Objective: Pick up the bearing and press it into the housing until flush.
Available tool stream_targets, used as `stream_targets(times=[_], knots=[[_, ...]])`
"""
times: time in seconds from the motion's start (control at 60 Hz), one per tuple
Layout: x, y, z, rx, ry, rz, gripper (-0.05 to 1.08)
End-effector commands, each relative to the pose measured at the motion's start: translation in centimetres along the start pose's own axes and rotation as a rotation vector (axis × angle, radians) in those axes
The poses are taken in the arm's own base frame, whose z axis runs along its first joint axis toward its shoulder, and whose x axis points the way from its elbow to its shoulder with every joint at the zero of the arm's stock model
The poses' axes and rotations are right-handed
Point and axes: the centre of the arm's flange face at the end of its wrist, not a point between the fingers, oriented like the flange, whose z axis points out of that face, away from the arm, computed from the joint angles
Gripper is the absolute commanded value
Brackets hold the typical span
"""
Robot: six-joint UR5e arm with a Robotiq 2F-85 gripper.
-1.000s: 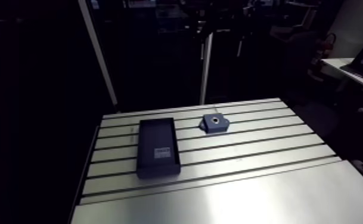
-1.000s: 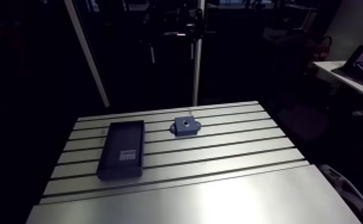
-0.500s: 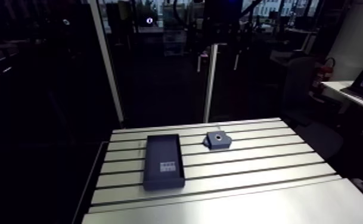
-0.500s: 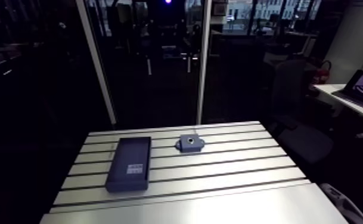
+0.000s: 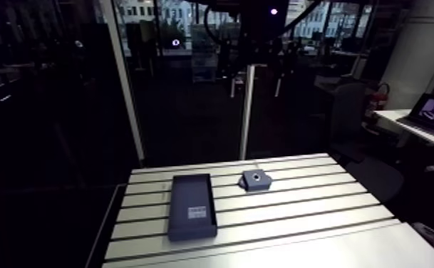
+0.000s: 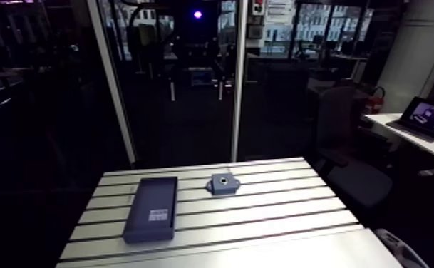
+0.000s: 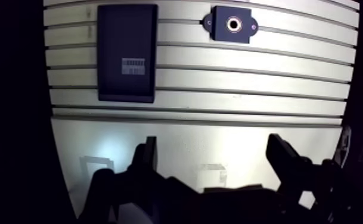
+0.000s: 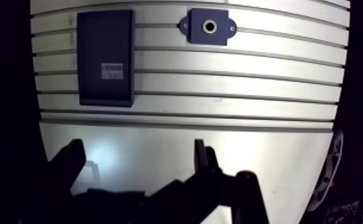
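Note:
A blue housing (image 7: 233, 24) with two mounting ears lies flat on the slotted table (image 5: 319, 214), well ahead of my gripper (image 7: 212, 143). A round ring shows in its centre bore; I cannot tell whether that is the bearing. No loose bearing shows anywhere. My gripper hangs high over the smooth front part of the table, open, with nothing between its fingers (image 7: 148, 156). In the arm view the housing (image 5: 256, 179) sits toward the table's far edge.
A dark rectangular tray (image 7: 127, 52) with a small white label lies beside the housing, a few slots away; it also shows in the arm view as the tray (image 5: 192, 207). The table drops off into darkness on both sides.
The arm view has shifted: the camera rose and the table now looks smaller and lower. Housing and tray keep their places on the table.

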Motion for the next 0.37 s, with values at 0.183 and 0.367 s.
stream_targets(times=[0.183,0.367], knots=[[-0.74,0.14,0.77,-0.025,-0.013,0.008,0.01],[-0.78,0.11,0.99,-0.021,-0.016,0.01,0.01]])
